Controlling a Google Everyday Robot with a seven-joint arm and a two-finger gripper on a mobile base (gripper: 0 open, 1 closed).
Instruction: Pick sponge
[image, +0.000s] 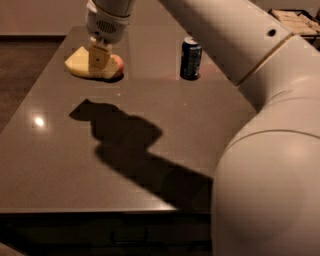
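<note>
The sponge (78, 62) is a pale yellow flat block with wavy edges, held in my gripper above the left of the dark table (150, 165). My gripper (99, 61) comes down at a tilt from above and sits right at the sponge's middle, covering part of it. The red-orange apple (119, 63) shows only as a sliver just right of the gripper, close against the sponge. The arm (225, 30) reaches in from the right across the top of the view.
A dark drink can (190, 59) stands upright on the table to the right of the apple. A wire basket (296, 21) sits at the far right behind the arm. The arm's shadow (125, 135) falls across the table's middle. The table's front edge runs along the bottom.
</note>
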